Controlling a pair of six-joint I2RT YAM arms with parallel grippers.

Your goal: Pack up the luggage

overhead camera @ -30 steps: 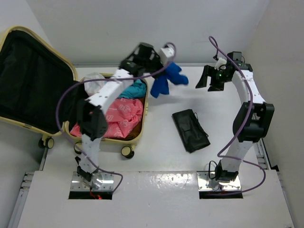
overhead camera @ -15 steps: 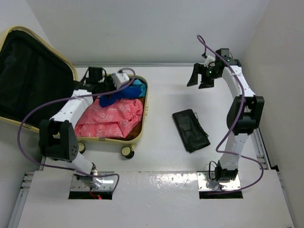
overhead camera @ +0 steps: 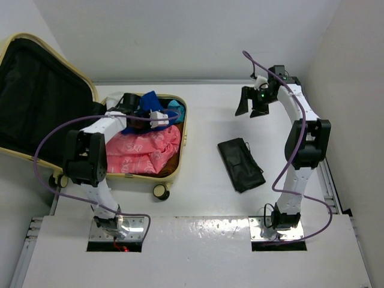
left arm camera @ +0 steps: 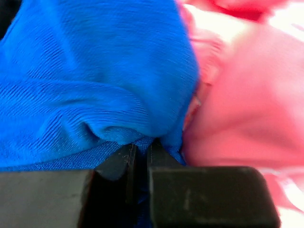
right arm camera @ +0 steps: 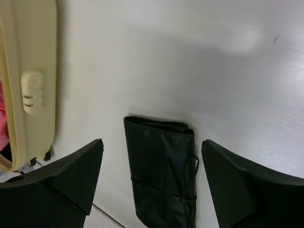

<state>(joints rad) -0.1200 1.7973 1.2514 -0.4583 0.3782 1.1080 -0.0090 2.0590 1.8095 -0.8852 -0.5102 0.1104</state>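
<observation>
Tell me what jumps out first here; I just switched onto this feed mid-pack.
The open pale yellow luggage sits at the far left, lid up, stuffed with pink bundles. Over it, the left end effector is shut on a bright blue cloth. On the table to the right lies a black folded pouch, with the right end effector open above its far side.

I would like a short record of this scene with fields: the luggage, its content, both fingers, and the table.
luggage: open, lid leaning to the left
content: pink bundle, blue cloth next to it
left fingers: shut on the blue cloth, over the luggage
right fingers: open, empty, in the air
table: black pouch lies outside the luggage
</observation>
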